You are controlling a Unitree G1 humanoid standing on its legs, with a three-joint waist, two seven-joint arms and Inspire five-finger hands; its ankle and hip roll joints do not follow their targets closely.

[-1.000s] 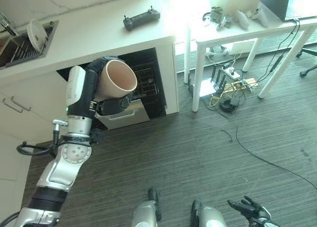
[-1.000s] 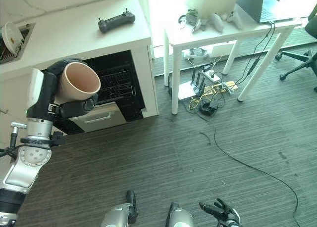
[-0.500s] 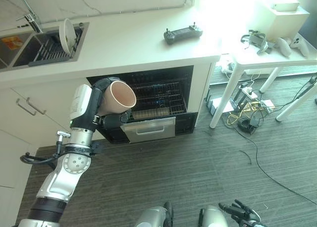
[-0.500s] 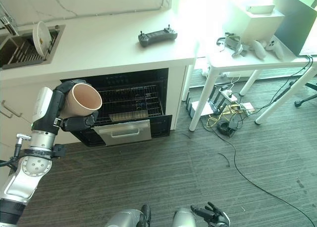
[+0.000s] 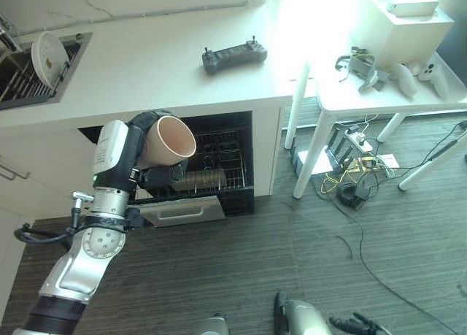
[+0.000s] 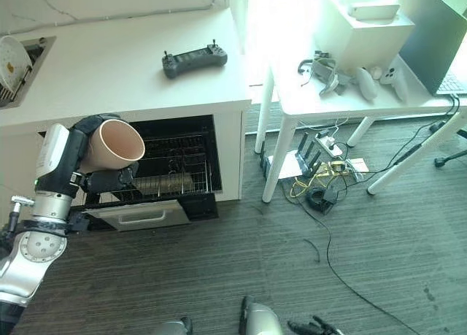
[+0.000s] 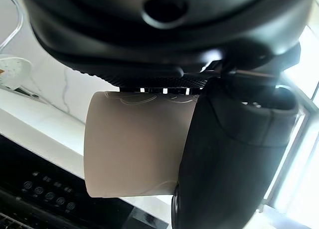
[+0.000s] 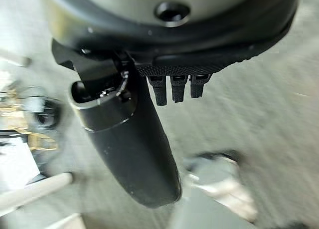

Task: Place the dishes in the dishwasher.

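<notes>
A beige cup (image 5: 169,138) lies on its side in my left hand (image 5: 160,176), mouth turned toward the right. The fingers and thumb curl round it, as the left wrist view shows with the cup (image 7: 134,144) against the dark thumb (image 7: 229,154). The cup hangs in front of the open dishwasher (image 5: 219,167), just left of its pulled-out wire rack and above the lowered door (image 5: 175,211). A white plate (image 5: 47,49) stands on edge in the sink rack at the far left of the counter. My right hand (image 5: 357,324) hangs low near the floor, fingers relaxed.
A black controller (image 5: 233,56) lies on the white counter (image 5: 146,65) above the dishwasher. To the right stands a white table (image 5: 379,94) with a box and several devices on it. Cables and a power strip (image 5: 350,182) lie on the floor beneath it.
The whole picture has shifted as the camera moved. My left hand still holds the cup in front of the open dishwasher; the right hand stays low.
</notes>
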